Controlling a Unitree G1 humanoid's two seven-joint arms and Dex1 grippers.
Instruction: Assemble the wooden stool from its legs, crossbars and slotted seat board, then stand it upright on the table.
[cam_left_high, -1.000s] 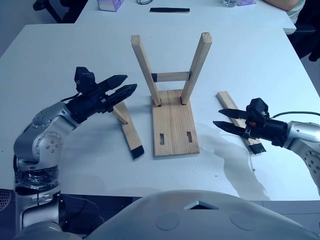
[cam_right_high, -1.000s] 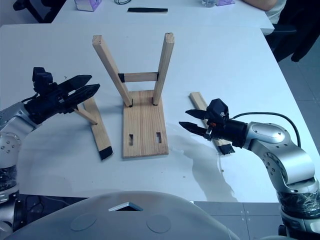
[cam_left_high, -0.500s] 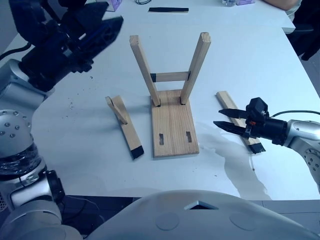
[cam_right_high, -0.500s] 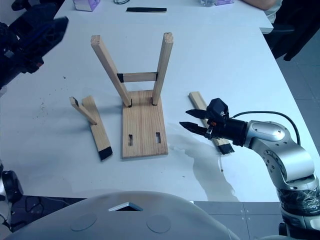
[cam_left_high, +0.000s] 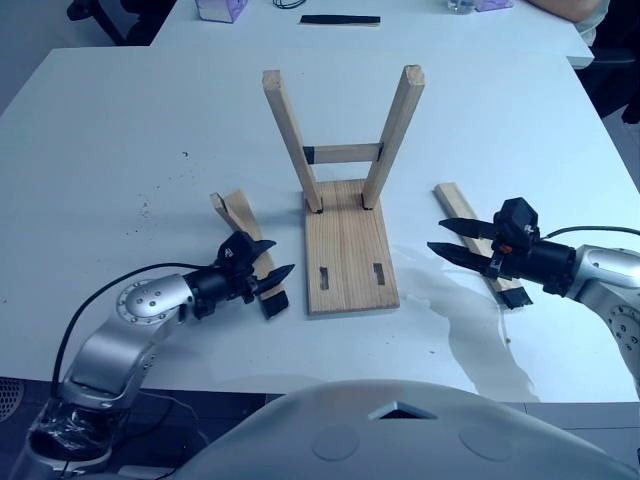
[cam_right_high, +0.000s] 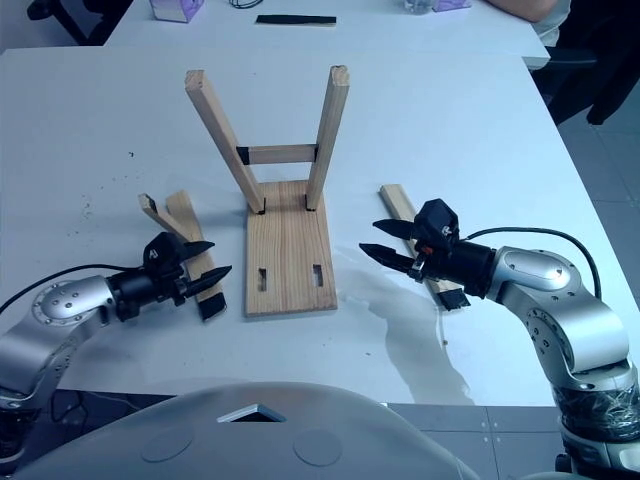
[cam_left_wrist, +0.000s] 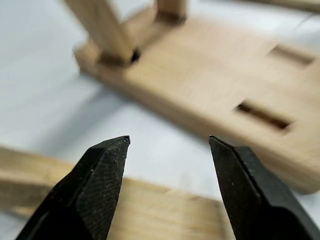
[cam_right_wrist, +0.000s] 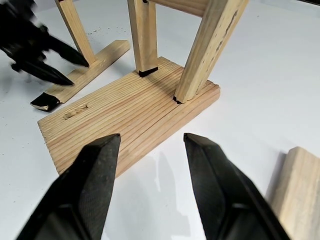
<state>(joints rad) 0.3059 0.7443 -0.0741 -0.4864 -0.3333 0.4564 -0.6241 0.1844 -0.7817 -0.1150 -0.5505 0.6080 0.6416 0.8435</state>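
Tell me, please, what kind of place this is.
Probably an office or lab room: a wide white table carries the half-built wooden stool, a second white table stands behind it, and what looks like an office chair stands at the far left.

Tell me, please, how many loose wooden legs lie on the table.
2: one black-tipped wooden leg lies left of the slotted wooden seat board, at the left gripper; the other lies right, under the right gripper.
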